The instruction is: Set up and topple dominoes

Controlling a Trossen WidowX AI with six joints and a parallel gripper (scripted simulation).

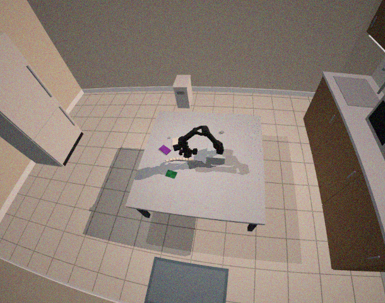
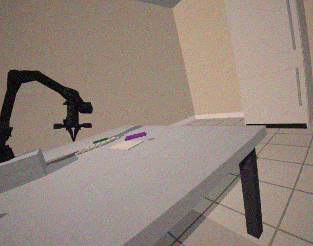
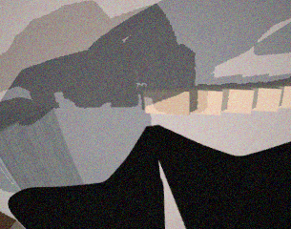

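The row of cream dominoes (image 1: pixel 179 159) (image 2: pixel 97 145) (image 3: pixel 238 101) is toppled. The dominoes lie over one another in a slightly curved line, leaning away from the arm's base side toward the far end. In the wrist view the end domino (image 3: pixel 171 102) nearest the gripper shows its broad face, with several more following to the right. I see none upright, though the far end is small in the top and exterior views. My gripper (image 2: pixel 73 140) (image 3: pixel 153 132) is shut and empty, pointing down above the table near the row's base-side end, not touching the dominoes.
A purple block (image 1: pixel 165 149) (image 2: pixel 135 136) and a cream flat pad (image 1: pixel 175 142) (image 2: pixel 126 145) lie on one side of the row. A green block (image 1: pixel 171 173) (image 2: pixel 100 140) lies on the other. A grey box (image 1: pixel 215 161) (image 2: pixel 18 169) (image 3: pixel 35 153) stands near the arm's base.
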